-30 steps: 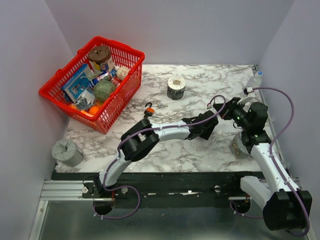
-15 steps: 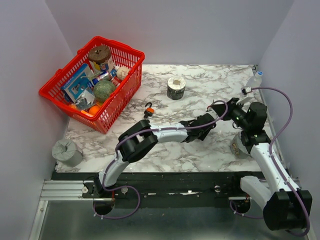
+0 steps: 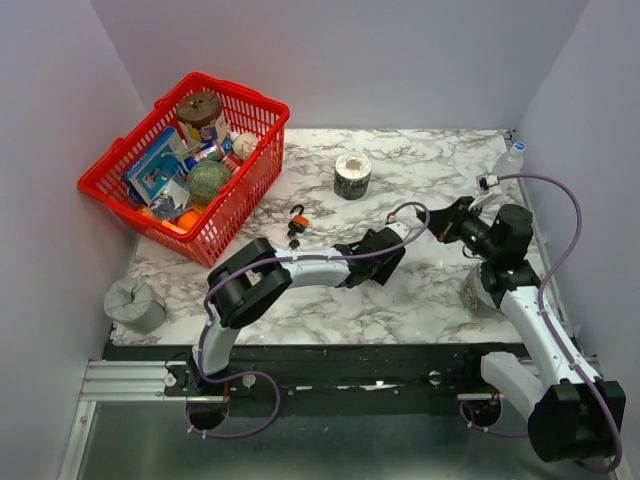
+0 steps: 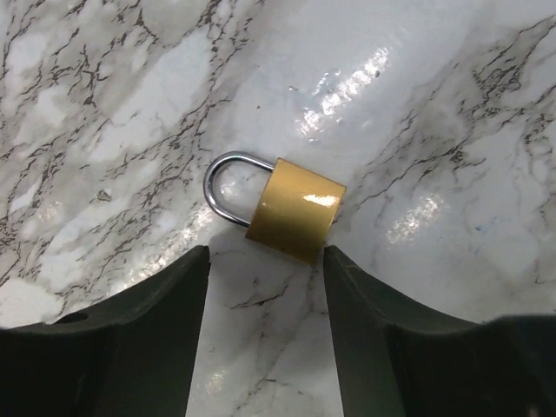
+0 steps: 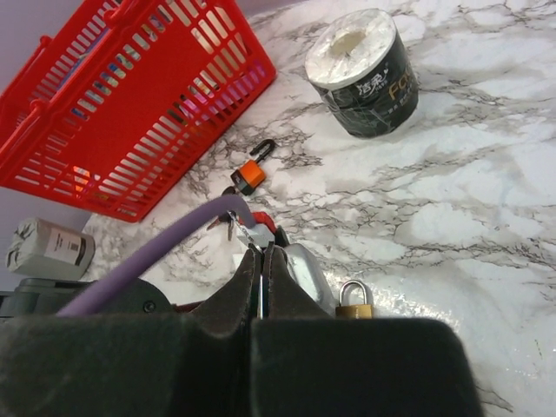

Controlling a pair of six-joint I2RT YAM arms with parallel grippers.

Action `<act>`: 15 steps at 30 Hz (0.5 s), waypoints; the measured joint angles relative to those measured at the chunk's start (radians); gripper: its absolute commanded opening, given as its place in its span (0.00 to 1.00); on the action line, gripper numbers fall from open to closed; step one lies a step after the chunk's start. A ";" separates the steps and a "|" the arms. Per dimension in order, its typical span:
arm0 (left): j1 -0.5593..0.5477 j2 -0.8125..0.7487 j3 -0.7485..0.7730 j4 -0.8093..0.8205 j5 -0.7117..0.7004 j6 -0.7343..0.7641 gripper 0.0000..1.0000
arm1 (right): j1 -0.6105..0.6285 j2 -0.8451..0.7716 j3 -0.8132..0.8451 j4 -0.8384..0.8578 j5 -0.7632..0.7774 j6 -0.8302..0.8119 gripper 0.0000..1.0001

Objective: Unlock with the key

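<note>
A small brass padlock [image 4: 282, 207] with a silver shackle lies flat on the marble table. It sits just ahead of my left gripper [image 4: 265, 252], whose jaws are open and apart from it. In the top view the left gripper [image 3: 390, 242] reaches to the table's middle right. My right gripper [image 5: 263, 249] is shut on the key. The key's thin silvery blade [image 5: 247, 231] sticks out past the fingertips and its head is hidden between the pads. The right gripper [image 3: 452, 221] hovers just right of the left one. The padlock also shows in the right wrist view [image 5: 354, 301].
An orange-and-black padlock [image 3: 297, 221] lies left of the grippers with small dark pieces beside it. A red basket [image 3: 245, 190] of items stands at the back left. A dark roll [image 3: 352, 175] stands at the back middle, a grey roll [image 3: 133, 303] at the front left and a bottle [image 3: 510, 160] at the back right.
My left arm has drawn back to the left, with its gripper still open. The right gripper has barely moved and stays shut on the key.
</note>
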State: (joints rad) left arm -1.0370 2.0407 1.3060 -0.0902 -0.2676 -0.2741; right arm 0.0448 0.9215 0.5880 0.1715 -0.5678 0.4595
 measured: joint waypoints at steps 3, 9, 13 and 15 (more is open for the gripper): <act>0.010 -0.032 -0.035 -0.007 -0.014 -0.018 0.81 | -0.011 0.000 0.000 -0.001 0.042 -0.005 0.01; 0.016 -0.057 -0.040 -0.077 -0.015 -0.126 0.79 | -0.025 -0.002 0.000 -0.002 0.092 -0.006 0.01; 0.021 -0.063 -0.031 -0.100 0.016 -0.230 0.79 | -0.025 -0.010 0.000 -0.002 0.104 -0.008 0.01; 0.025 -0.065 -0.027 -0.100 0.047 -0.284 0.79 | -0.025 -0.014 0.000 -0.002 0.107 -0.008 0.01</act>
State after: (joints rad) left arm -1.0122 1.9755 1.2793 -0.1898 -0.2207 -0.5583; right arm 0.0200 0.9070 0.5880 0.1696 -0.4606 0.4515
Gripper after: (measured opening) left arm 0.790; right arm 0.013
